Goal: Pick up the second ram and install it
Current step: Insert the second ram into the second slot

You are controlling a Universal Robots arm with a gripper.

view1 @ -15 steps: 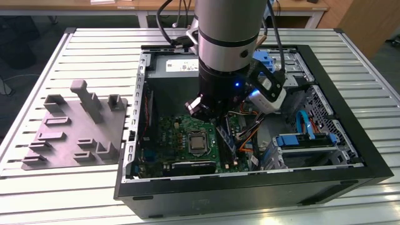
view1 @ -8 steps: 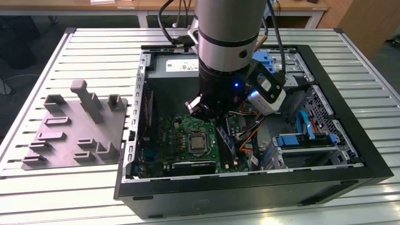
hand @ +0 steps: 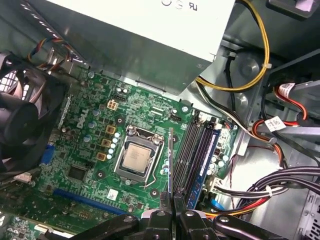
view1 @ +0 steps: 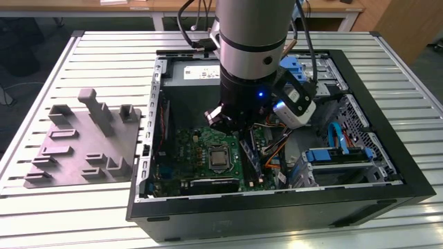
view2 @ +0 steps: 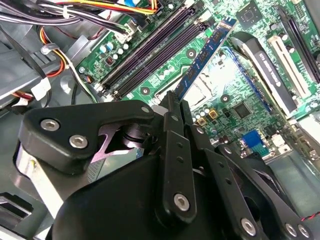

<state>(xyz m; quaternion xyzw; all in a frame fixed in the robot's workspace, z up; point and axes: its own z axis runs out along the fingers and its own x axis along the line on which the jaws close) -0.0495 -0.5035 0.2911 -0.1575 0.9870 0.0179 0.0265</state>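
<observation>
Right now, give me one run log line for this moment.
gripper: shut on second ram | position: above motherboard, beside memory slots | seated: not yet | one stick already in slot

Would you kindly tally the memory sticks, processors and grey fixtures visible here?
Memory sticks: 2, the second ram in the gripper, the other stick in its slot.
Processor: 1
Grey fixture: 1
Total: 4
</observation>
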